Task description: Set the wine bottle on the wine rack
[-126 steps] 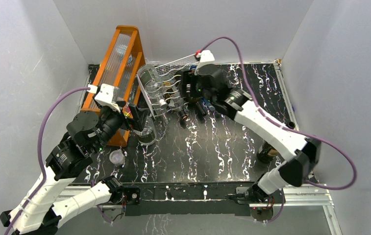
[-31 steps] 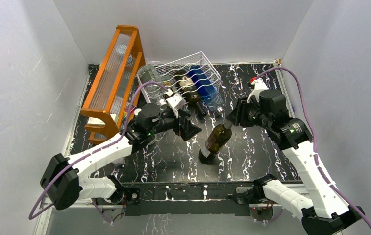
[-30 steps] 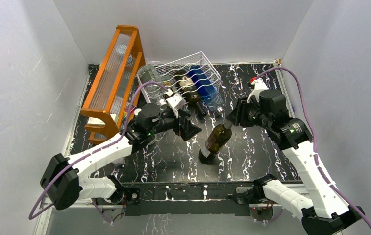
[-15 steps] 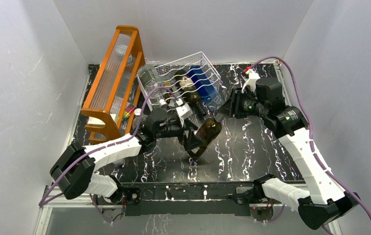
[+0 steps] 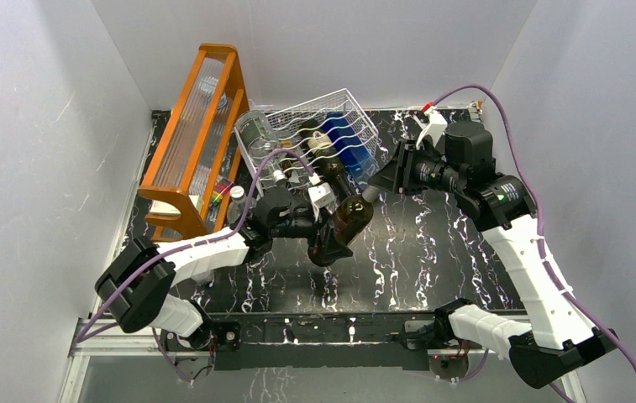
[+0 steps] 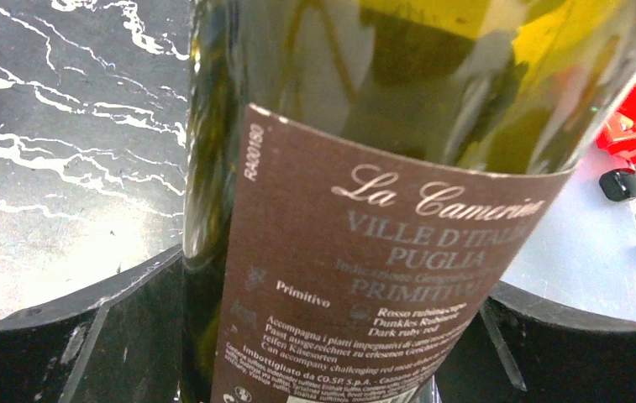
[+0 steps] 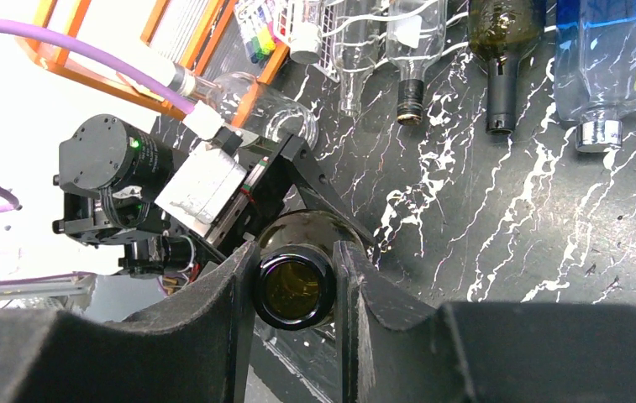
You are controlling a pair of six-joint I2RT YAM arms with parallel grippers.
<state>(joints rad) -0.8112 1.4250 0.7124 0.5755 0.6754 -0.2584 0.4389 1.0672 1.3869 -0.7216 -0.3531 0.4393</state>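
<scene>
Top external view: the wine bottle (image 5: 349, 220) hangs tilted just in front of the wine rack (image 5: 310, 102), its neck rising toward the right gripper (image 5: 373, 191) clamped on it, its body between the left gripper (image 5: 331, 242) jaws, contact unclear.

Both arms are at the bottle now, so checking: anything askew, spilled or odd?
No spill. The dark glass wine bottle is held tilted over the black marbled table, neck pinched by the right gripper, left gripper straddling its body.
</scene>
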